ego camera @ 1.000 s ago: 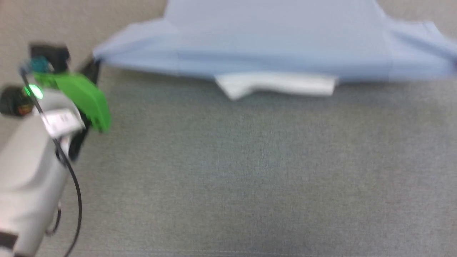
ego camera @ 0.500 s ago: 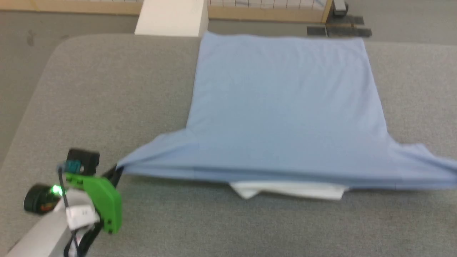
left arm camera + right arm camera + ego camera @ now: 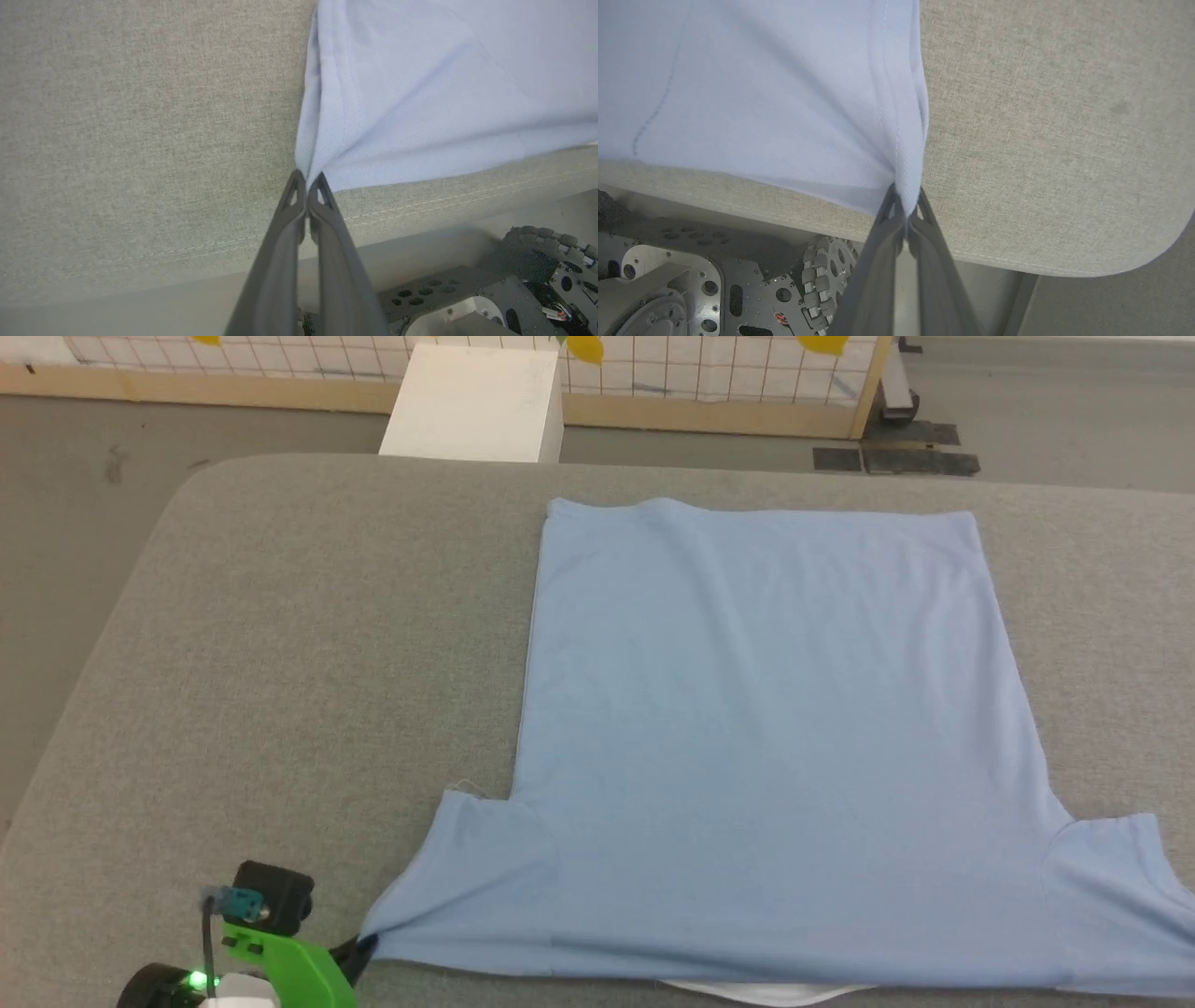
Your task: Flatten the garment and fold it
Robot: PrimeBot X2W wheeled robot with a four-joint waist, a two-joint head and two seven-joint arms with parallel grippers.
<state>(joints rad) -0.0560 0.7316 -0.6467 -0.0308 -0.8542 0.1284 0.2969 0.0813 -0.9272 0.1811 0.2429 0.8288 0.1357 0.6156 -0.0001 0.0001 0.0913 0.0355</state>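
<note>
The garment (image 3: 766, 737), a light blue short-sleeved shirt, lies spread back-side up on the grey padded table (image 3: 280, 663), hem far from me, sleeves near. A strip of white collar (image 3: 775, 992) peeks out under its near edge. My left gripper (image 3: 362, 947) is shut on the tip of the left sleeve, seen close in the left wrist view, where the gripper (image 3: 307, 179) pinches the garment (image 3: 420, 93). In the right wrist view my right gripper (image 3: 906, 196) is shut on the other sleeve's corner of the garment (image 3: 784, 93), near the table's front edge.
A white box (image 3: 476, 401) stands on the floor beyond the table, before a wooden-framed wire fence (image 3: 709, 383). Bare grey table surface stretches left of the shirt. My wheeled base (image 3: 691, 261) shows below the table's front edge.
The head camera has tilted up, so most of the shirt now shows. The sleeves, stretched taut and raised earlier, now lie lower and flatter toward the table's near edge.
</note>
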